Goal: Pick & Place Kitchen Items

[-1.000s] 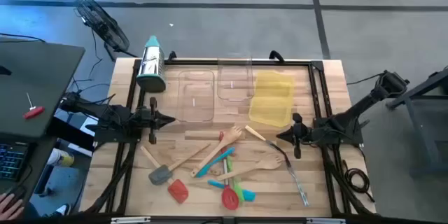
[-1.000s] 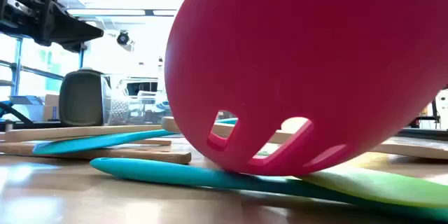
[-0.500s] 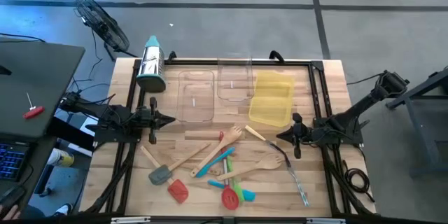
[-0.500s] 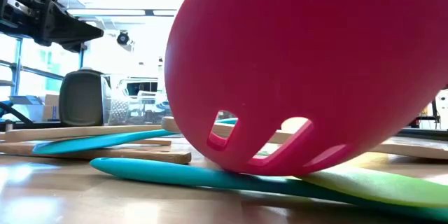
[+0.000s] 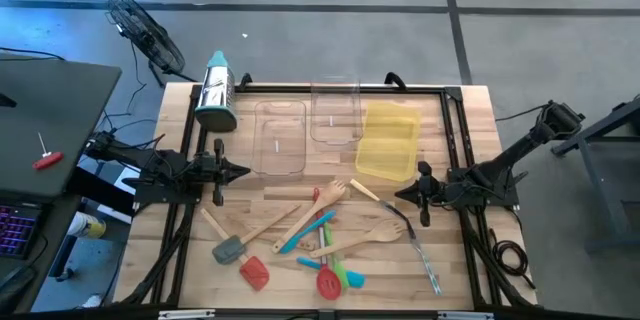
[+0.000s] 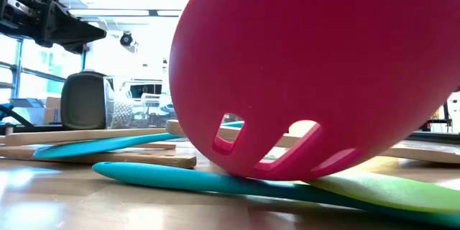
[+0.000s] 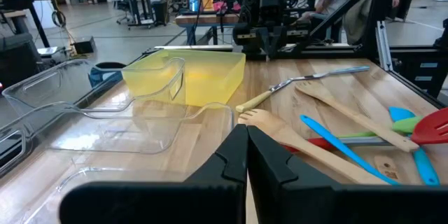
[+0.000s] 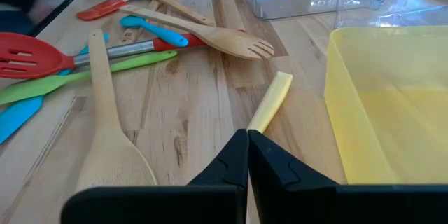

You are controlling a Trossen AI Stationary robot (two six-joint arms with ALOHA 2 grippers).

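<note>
We see the left gripper (image 5: 240, 170) clenched on nothing at the left edge of the worktop (image 5: 460, 110), and the right gripper (image 5: 402, 194) clenched and empty too, at the right edge. The kitchen items (image 5: 310, 235) lie scattered between them toward the front edge: wooden spoons and a wooden fork (image 8: 210, 36), a grey spatula (image 5: 229, 251), a red spatula (image 5: 254, 273), a red slotted turner (image 6: 316, 72), teal and green pieces, and metal cutlery (image 5: 421, 252) nearer the right edge. Toward the back edge sit two clear trays (image 5: 282, 136) and a yellow tray (image 5: 388, 142), with a box grater (image 5: 215, 93) at the back left corner
</note>
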